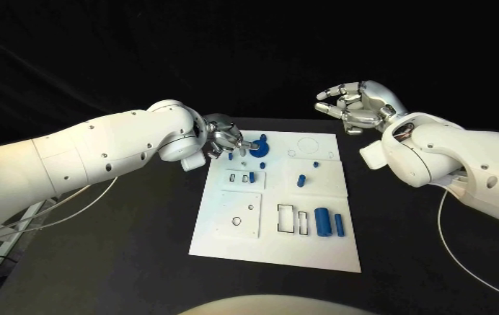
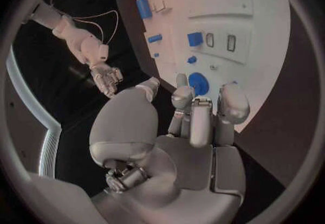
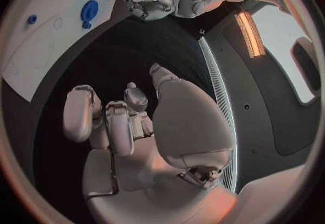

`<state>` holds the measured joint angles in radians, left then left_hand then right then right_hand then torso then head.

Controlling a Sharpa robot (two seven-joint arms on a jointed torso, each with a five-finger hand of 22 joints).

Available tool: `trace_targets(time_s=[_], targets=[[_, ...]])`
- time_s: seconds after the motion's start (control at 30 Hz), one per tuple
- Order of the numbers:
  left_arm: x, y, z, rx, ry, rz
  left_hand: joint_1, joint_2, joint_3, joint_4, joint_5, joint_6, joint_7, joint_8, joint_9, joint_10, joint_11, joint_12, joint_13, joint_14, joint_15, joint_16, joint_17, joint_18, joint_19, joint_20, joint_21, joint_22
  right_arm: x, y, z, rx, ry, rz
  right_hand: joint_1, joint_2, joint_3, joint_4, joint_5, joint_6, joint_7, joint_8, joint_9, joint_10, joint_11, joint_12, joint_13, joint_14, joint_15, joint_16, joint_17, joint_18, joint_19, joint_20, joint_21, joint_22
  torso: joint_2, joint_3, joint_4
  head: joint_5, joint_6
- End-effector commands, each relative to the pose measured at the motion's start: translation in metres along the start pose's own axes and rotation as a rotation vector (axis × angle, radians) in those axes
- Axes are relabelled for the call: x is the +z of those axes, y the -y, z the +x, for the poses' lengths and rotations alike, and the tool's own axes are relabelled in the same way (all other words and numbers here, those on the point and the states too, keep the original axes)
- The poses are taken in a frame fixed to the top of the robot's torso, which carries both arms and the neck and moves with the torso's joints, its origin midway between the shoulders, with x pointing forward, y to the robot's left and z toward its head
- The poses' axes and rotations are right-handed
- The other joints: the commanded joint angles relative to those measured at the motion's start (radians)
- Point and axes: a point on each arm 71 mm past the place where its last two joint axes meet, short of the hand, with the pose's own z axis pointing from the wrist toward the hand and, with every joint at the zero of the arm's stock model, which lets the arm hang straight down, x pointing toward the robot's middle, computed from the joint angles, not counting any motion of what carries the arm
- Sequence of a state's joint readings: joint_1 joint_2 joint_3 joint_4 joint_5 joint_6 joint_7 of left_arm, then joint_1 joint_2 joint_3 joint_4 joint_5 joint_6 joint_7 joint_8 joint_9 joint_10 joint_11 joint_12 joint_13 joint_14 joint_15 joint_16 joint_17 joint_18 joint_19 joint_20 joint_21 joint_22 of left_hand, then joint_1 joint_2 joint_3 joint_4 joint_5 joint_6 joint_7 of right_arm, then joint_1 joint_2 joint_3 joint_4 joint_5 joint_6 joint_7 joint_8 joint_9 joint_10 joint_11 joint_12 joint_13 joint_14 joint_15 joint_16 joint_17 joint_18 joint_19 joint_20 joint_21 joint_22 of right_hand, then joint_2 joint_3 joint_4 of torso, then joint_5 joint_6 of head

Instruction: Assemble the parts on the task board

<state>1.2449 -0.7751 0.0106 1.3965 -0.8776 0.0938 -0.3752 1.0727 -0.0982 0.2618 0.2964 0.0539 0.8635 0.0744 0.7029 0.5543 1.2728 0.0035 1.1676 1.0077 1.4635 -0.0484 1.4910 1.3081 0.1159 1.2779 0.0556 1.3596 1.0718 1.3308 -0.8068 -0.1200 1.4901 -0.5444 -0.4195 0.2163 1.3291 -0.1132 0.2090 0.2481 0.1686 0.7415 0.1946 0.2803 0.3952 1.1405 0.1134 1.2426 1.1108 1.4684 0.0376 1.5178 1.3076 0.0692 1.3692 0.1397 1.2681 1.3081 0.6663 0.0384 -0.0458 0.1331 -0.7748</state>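
The white task board (image 1: 312, 250) lies in the middle of the black table. A round blue part (image 1: 259, 149) (image 2: 198, 82) stands near its far left corner. My left hand (image 1: 223, 140) (image 2: 193, 121) hovers at that corner, its fingertips right beside the round part and nothing plainly between them. More blue parts lie on the board: two cylinders (image 1: 324, 220) at the near right, a peg (image 1: 301, 180) in the middle, and a block (image 1: 252, 177) (image 2: 195, 39) in a slot. My right hand (image 1: 359, 106) (image 3: 129, 126) hangs raised past the far right corner, fingers half curled and holding nothing.
Black-outlined rectangular slots (image 1: 286, 218) and a round hole (image 1: 237, 221) mark the near half of the board. Bare black table surrounds the board. A white cable (image 1: 447, 243) trails from my right arm at the right edge.
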Motion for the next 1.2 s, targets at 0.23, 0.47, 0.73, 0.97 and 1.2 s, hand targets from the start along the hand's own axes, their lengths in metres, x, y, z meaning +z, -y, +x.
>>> trace_targets(time_s=[0.23,0.47,0.73,0.97,1.2], targets=[[0.011,0.006,0.005,0.168,-0.075,-0.174,-0.009,0.006,-0.015,-0.002,-0.001,-0.031,0.008,-0.011,0.005,-0.005,0.006,0.0,-0.002,0.075,-0.004,0.016,0.136,-0.03,0.037,-0.001,0.032,0.06,-0.003,0.002,-0.001,0.0,-0.004,0.024,0.01,0.002,0.005,-0.004,-0.003,0.002,0.0,0.004,-0.001,-0.008,-0.002,0.001,-0.001,0.057,-0.002,-0.007,0.108,0.009,-0.005,0.001,-0.006,0.052,-0.006,0.0088,-0.003,0.009,-0.016],[0.017,0.012,0.013,0.218,-0.14,-0.211,-0.012,0.011,-0.019,-0.002,-0.002,-0.035,0.01,-0.016,0.008,-0.013,0.007,-0.011,-0.017,0.078,-0.002,0.023,0.148,-0.038,0.064,0.0,0.052,0.105,-0.004,0.004,-0.002,-0.006,-0.001,0.031,0.009,0.0,0.004,-0.003,-0.001,0.001,0.0,0.005,-0.002,-0.007,-0.002,0.001,0.0,0.056,-0.002,-0.007,0.106,0.009,-0.005,0.001,-0.008,0.051,-0.003,0.0073,-0.0023,0.01,-0.016],[0.025,0.016,0.019,0.249,-0.184,-0.233,-0.01,0.015,-0.02,-0.002,-0.001,-0.039,0.012,-0.019,0.01,-0.024,0.009,-0.022,-0.031,0.079,-0.001,0.024,0.151,-0.043,0.078,0.0,0.063,0.128,-0.004,0.005,-0.002,-0.01,0.0,0.037,0.008,0.0,0.003,-0.001,0.001,0.0,0.001,0.005,-0.002,-0.007,-0.002,0.002,0.0,0.056,-0.001,-0.008,0.106,0.01,-0.006,0.001,-0.009,0.05,-0.001,0.0062,-0.0021,0.007,-0.02],[0.03,0.018,0.024,0.265,-0.209,-0.243,-0.008,0.021,-0.02,-0.003,-0.001,-0.041,0.013,-0.021,0.012,-0.028,0.01,-0.026,-0.036,0.079,0.0,0.026,0.153,-0.043,0.08,0.001,0.064,0.131,-0.003,0.006,-0.002,-0.011,-0.003,0.041,0.008,0.0,0.003,-0.001,0.001,0.0,0.001,0.005,-0.002,-0.007,-0.002,0.002,0.0,0.056,-0.001,-0.008,0.106,0.01,-0.006,0.001,-0.009,0.05,0.001,0.0054,-0.0032,0.007,-0.024],[0.032,0.02,0.028,0.26,-0.225,-0.24,-0.001,0.028,-0.017,-0.004,-0.001,-0.043,0.014,-0.023,0.014,-0.031,0.011,-0.028,-0.039,0.08,0.001,0.027,0.156,-0.043,0.081,0.001,0.066,0.133,-0.003,0.006,-0.001,-0.013,-0.005,0.043,0.007,-0.001,0.002,0.0,0.002,-0.001,0.001,0.005,-0.002,-0.007,-0.002,0.002,0.0,0.056,-0.001,-0.008,0.105,0.01,-0.006,0.001,-0.009,0.051,-0.001,0.0064,-0.0012,0.006,-0.03]])
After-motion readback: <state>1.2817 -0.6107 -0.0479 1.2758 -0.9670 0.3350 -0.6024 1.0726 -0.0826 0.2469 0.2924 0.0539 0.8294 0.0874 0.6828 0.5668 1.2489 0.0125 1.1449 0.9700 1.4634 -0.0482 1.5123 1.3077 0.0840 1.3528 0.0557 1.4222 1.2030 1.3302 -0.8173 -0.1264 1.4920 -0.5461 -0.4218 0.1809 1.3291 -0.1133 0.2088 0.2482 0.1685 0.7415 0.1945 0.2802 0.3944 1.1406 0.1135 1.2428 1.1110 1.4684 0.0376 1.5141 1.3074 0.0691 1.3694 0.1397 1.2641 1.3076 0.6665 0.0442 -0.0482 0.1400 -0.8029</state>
